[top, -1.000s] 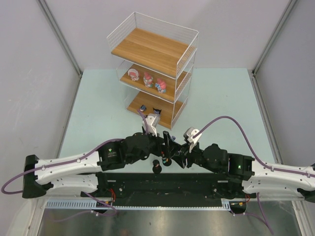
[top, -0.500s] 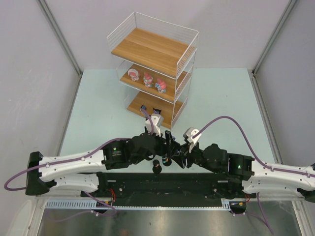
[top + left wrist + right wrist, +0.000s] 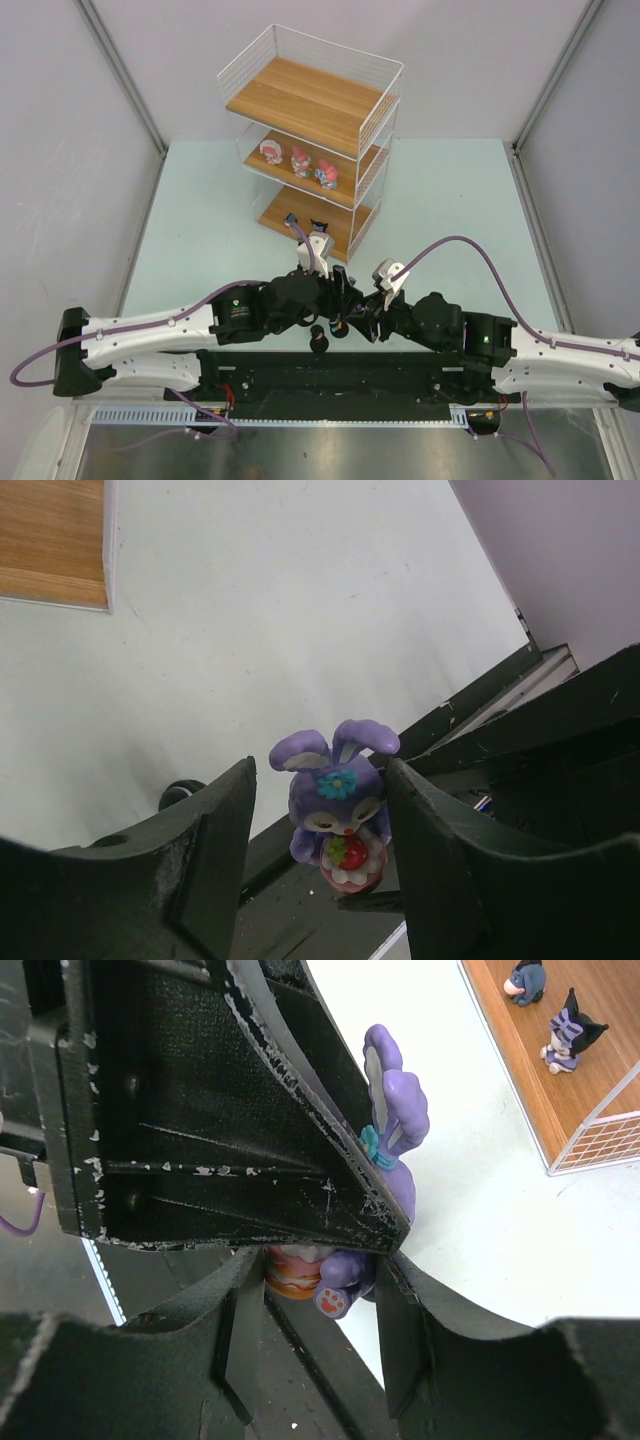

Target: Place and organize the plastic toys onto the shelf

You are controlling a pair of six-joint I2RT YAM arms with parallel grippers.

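A purple-blue bunny (image 3: pixel 340 815) holding a strawberry cake hangs in the air near the arms' bases. My right gripper (image 3: pixel 318 1280) is shut on its lower body. My left gripper (image 3: pixel 320 790) is open around its head: one finger (image 3: pixel 420 820) touches it, the other (image 3: pixel 215 830) stands a little off. The white wire shelf (image 3: pixel 385 110) stands at the far side. Three pink-and-white toys (image 3: pixel 299 160) line its middle board. Two dark toys (image 3: pixel 568 1030) stand on its bottom board (image 3: pixel 585 1085).
A small dark round shape shows just in front of both grippers. The shelf's top board (image 3: pixel 300 100) carries nothing. Grey walls close in the pale table (image 3: pixel 450 200) on both sides.
My left gripper has barely moved and its jaws have narrowed round the bunny's head. The right arm has stayed put, holding the bunny.
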